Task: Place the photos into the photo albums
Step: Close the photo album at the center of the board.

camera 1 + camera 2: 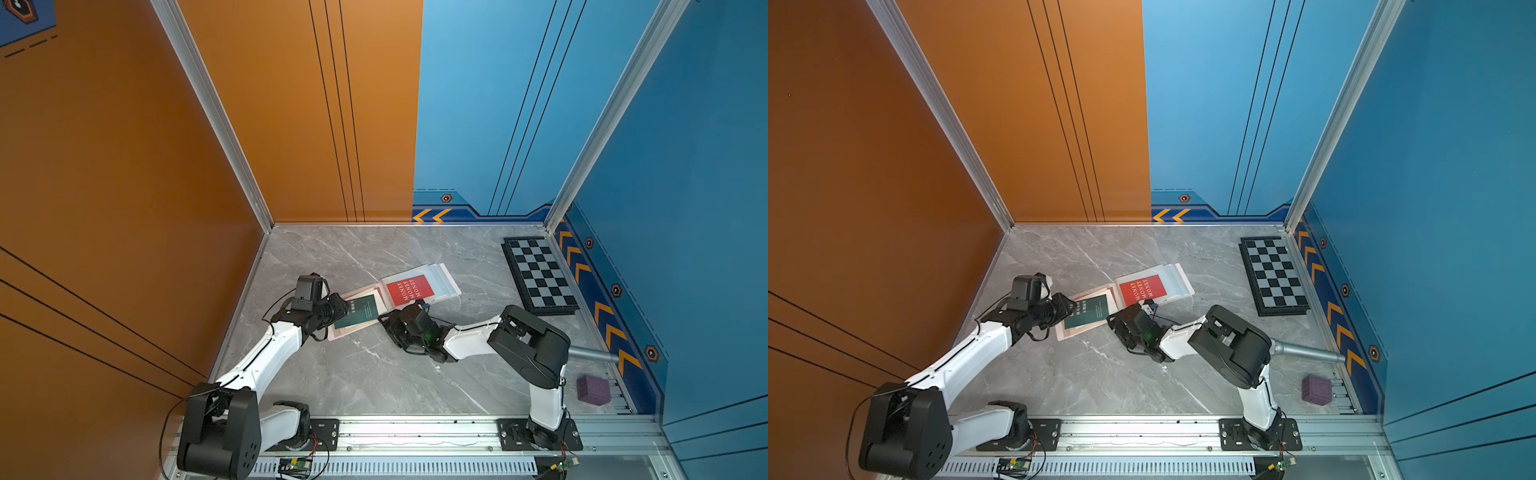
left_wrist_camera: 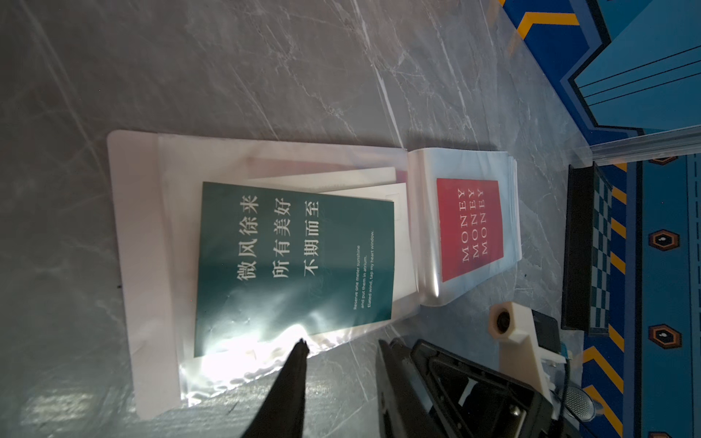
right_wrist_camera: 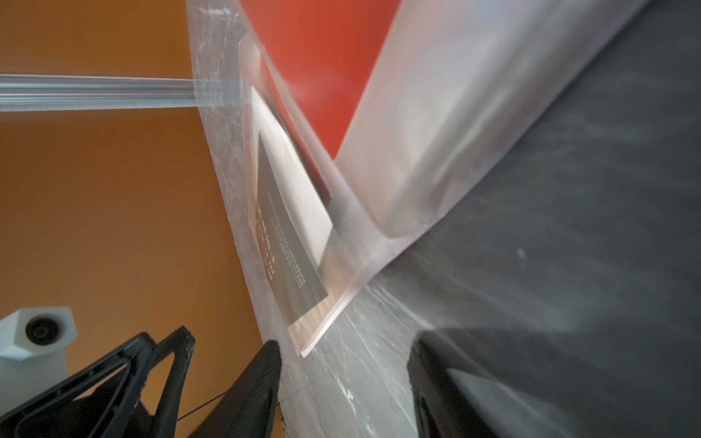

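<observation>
Left wrist view: photo album (image 2: 125, 227) lies open and flat on the grey marble table (image 2: 265, 76), pale pink cover showing around the pages. Dark green card (image 2: 296, 258) with white Chinese characters sits on the page nearer this camera, slightly skewed, with pale cards (image 2: 341, 178) fanned out beneath it. Red MONEY card (image 2: 470, 227) is in a sleeve on the opposite page, past the spine. Left gripper (image 2: 341, 347) has its jaws a narrow gap apart, nothing between them. One fingertip (image 2: 301, 347) shows at the crinkled edge of the clear sleeve (image 2: 235, 368), just by the green card's near edge; contact with the card itself unclear. In both top views the album is mid-table, with the left gripper (image 1: 337, 306) at its outer left edge and the right gripper (image 1: 385, 321) at its near edge by the spine, between the green card (image 1: 357, 311) and the red MONEY card (image 1: 410, 289). Right wrist view is blurry. Right gripper (image 3: 341, 349) has its jaws well apart, and a clear sleeve (image 3: 220, 151) lies flat beyond the fingers. The album corner with the green card (image 3: 292, 246) sits just ahead of the gap, and no grip on anything is visible. Checkerboard (image 1: 540, 274) lies by the right wall, well apart from the album. Purple cube (image 1: 593, 389) and grey cylinder (image 1: 590, 355) sit at the table's near right edge.
</observation>
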Tool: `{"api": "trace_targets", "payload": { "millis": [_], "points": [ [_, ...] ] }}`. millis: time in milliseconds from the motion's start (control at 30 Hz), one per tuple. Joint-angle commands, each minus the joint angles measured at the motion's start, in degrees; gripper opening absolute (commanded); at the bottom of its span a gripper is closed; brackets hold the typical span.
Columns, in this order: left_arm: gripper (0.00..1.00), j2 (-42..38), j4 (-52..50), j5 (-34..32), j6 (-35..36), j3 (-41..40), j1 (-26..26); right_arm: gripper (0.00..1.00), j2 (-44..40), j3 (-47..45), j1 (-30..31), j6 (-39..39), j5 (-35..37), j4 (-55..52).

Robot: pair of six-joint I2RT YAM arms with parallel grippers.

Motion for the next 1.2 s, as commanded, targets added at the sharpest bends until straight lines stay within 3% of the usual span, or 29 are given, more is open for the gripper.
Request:
{"api": "trace_targets", "payload": {
  "millis": [0,367,500,567,700,867,1033,1167],
  "points": [
    [0.32,-1.1,0.4,2.3,0.6,-1.5,0.5,0.56,4.3,1.7,0.7,3.0,8.3,1.5],
    [0.32,-4.5,-0.4,3.2,1.4,-5.5,1.5,0.44,15.4,11.1,2.1,7.2,15.2,9.0],
    [0.32,-7.1,-2.4,3.7,1.5,-6.4,3.2,0.20,17.8,14.4,1.6,7.2,15.3,12.0],
    [0.32,-9.2,-3.3,4.0,1.4,-7.2,4.7,0.13,17.5,14.2,1.3,7.0,14.7,13.5],
    [0.33,-14.0,-4.3,5.9,0.7,-9.4,9.9,0.03,16.2,12.7,0.7,7.1,13.7,17.5],
    [0.33,-16.9,-4.4,10.5,-1.1,-11.5,18.2,0.00,15.8,12.2,-0.1,9.2,11.8,23.9],
    [0.33,-13.6,0.0,18.6,-3.6,-13.2,27.1,0.00,15.8,10.9,-0.5,11.4,11.1,28.7],
    [0.33,-7.2,11.7,24.3,-8.8,-15.7,31.5,0.00,15.7,10.0,-0.6,12.7,10.5,30.8]
  ]
}}
